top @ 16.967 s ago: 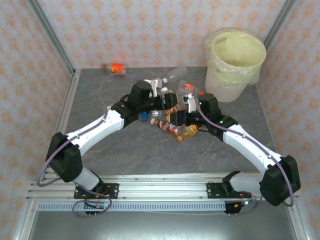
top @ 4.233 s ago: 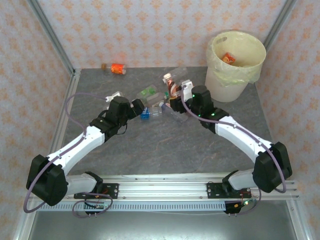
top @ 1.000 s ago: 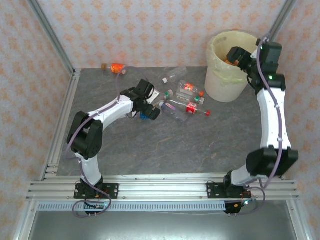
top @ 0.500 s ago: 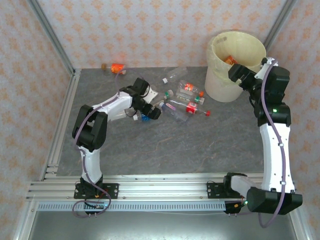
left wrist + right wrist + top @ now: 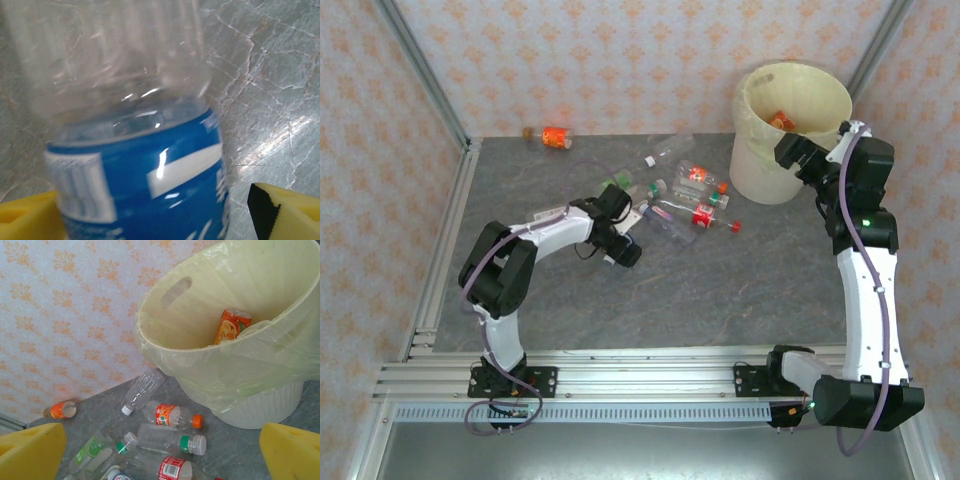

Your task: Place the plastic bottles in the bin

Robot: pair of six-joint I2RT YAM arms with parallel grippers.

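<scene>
A clear plastic bottle with a blue label (image 5: 140, 190) lies between the fingers of my left gripper (image 5: 150, 215). The left pad touches it and the right fingertip (image 5: 280, 210) stands a little off. In the top view this gripper (image 5: 623, 250) sits low at the near left of the bottle cluster. Loose bottles lie there: orange-labelled (image 5: 172, 416), green-banded (image 5: 172, 439), red-labelled (image 5: 172, 469), a clear one (image 5: 142, 390). My right gripper (image 5: 790, 150) hangs open and empty just outside the bin's (image 5: 760, 165) near rim. An orange-labelled bottle (image 5: 231, 326) lies inside the bin (image 5: 260, 405).
One orange bottle (image 5: 552, 137) lies alone by the back wall at the far left. A green-labelled bottle (image 5: 90, 452) lies at the cluster's left. Metal frame posts stand in both back corners. Bare grey tabletop (image 5: 700, 290) stretches toward the near edge.
My left gripper has moved nearer over the blue-labelled bottle and its jaws have widened. My right gripper has drawn back from over the bin's mouth to outside its near rim.
</scene>
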